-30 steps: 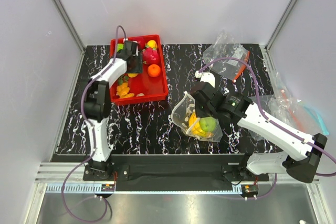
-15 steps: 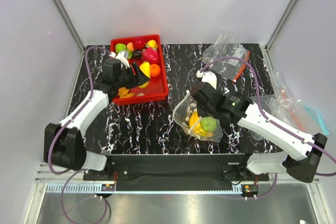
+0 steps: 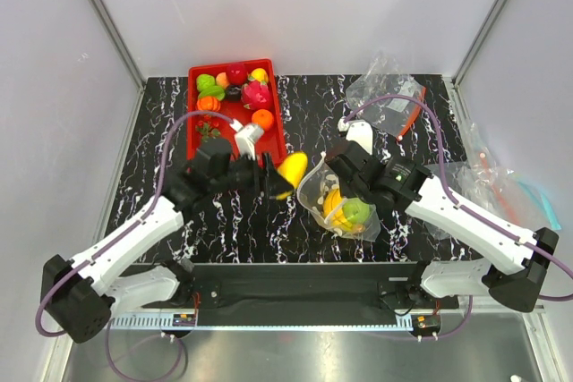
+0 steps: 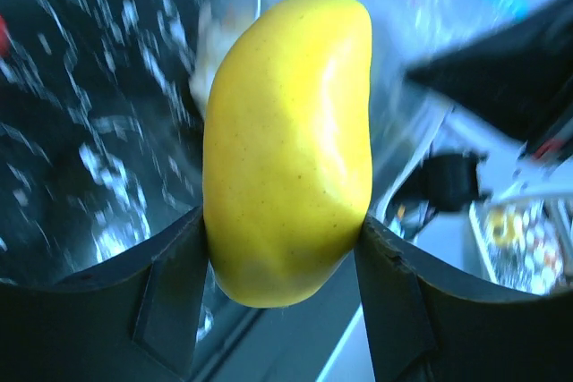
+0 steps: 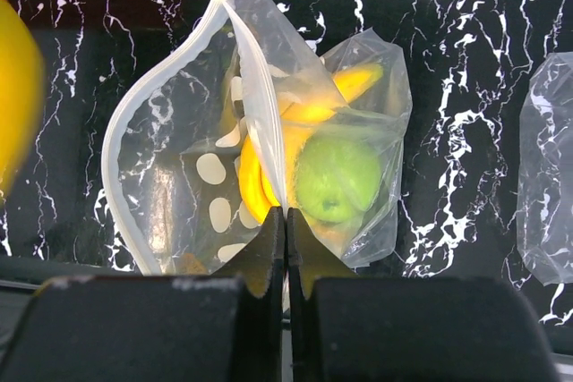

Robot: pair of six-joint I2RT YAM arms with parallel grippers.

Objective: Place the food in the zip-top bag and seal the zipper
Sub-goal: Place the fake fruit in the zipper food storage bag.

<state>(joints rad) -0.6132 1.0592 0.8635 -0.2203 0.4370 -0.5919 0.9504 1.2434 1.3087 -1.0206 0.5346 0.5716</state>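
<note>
My left gripper (image 3: pixel 276 176) is shut on the yellow oval fruit (image 3: pixel 292 168), which fills the left wrist view (image 4: pixel 288 145), and holds it just left of the bag's open mouth. The dotted zip-top bag (image 3: pixel 336 196) lies at mid table with the banana bunch (image 5: pixel 269 172) and green apple (image 5: pixel 337 178) inside. My right gripper (image 5: pixel 286 230) is shut on the bag's upper rim with the whitish zipper (image 5: pixel 260 105), holding the mouth open. The round orange (image 3: pixel 262 119) sits in the red tray (image 3: pixel 269 151).
The red tray at the back left holds the pink dragon fruit (image 3: pixel 256 94), a dark red apple (image 3: pixel 236 74) and other toy foods. A clear bag with an orange-red zipper (image 3: pixel 389 100) lies at the back right. More clear bags (image 3: pixel 501 190) lie at the right edge.
My left arm has lifted the yellow oval fruit out of the red tray and carried it right and forward to the bag's mouth. The right gripper has kept its hold on the bag.
</note>
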